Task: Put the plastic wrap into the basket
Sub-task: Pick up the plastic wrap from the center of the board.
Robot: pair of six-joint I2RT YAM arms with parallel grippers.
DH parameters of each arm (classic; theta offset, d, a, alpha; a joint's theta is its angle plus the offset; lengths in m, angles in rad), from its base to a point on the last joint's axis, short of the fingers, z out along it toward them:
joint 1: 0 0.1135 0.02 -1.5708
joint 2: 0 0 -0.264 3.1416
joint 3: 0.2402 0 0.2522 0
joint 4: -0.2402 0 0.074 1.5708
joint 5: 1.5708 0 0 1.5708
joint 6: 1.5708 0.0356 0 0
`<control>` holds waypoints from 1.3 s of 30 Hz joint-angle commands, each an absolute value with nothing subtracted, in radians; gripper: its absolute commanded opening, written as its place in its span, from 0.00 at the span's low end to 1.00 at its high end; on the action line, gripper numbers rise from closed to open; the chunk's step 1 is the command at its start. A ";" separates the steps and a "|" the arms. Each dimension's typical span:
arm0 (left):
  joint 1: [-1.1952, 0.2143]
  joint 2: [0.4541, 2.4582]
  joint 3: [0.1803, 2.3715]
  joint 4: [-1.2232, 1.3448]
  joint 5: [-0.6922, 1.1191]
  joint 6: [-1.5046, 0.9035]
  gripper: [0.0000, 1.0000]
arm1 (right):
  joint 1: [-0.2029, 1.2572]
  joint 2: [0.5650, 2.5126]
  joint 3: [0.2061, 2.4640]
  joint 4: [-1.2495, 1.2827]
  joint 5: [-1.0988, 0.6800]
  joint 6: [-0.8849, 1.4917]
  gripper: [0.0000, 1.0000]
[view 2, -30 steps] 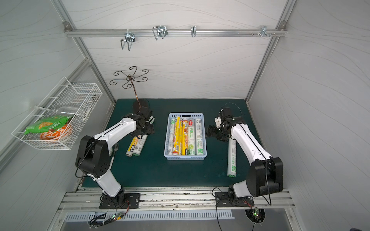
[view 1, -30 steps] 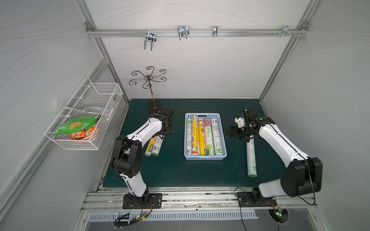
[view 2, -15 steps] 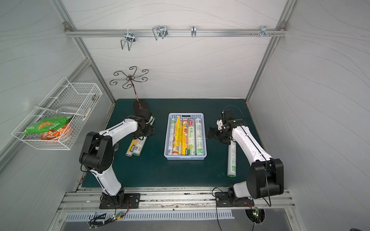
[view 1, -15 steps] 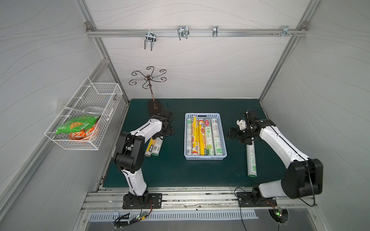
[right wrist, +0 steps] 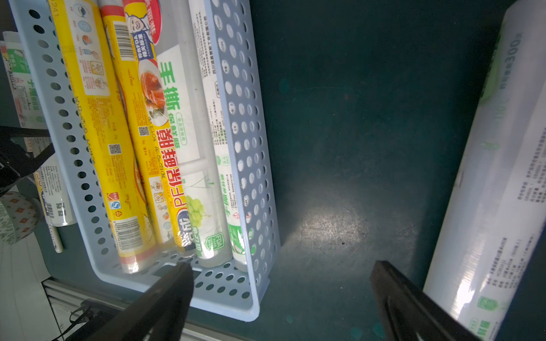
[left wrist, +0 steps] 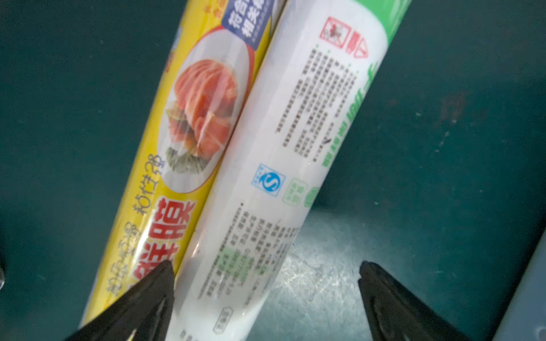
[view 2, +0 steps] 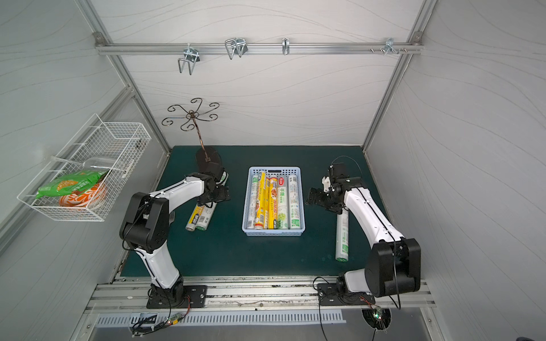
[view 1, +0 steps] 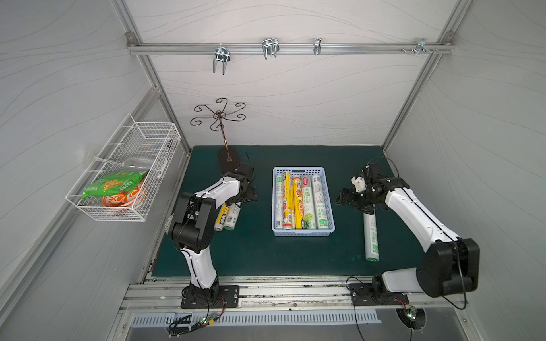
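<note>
My left gripper (left wrist: pixel 266 262) and right gripper (right wrist: pixel 283 264) hang released
The left straddles the white green-printed wrap roll (left wrist: pixel 295 133), to separate it from the touching yellow roll (left wrist: pixel 139 192)

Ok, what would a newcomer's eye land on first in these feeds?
The shallow light-blue perforated plastic basket centred on the green mat, packed with yellow and white plastic wrap rolls. The open left gripper brackets a white green-printed roll lying against a yellow roll; a long white roll lies alone near the open right gripper.
</note>
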State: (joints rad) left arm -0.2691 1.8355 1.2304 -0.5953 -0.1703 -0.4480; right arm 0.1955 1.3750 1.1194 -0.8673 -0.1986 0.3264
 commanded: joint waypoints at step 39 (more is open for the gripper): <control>-0.319 1.970 1.347 -0.596 -0.048 -0.373 0.53 | 0.187 1.330 1.103 -0.886 -0.153 0.360 0.99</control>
State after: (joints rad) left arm -0.3153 1.9514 1.3128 -0.6121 -0.0673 -0.3740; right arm 0.1944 1.3586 1.1179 -0.8684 -0.1722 0.3485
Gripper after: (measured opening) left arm 0.545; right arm 0.988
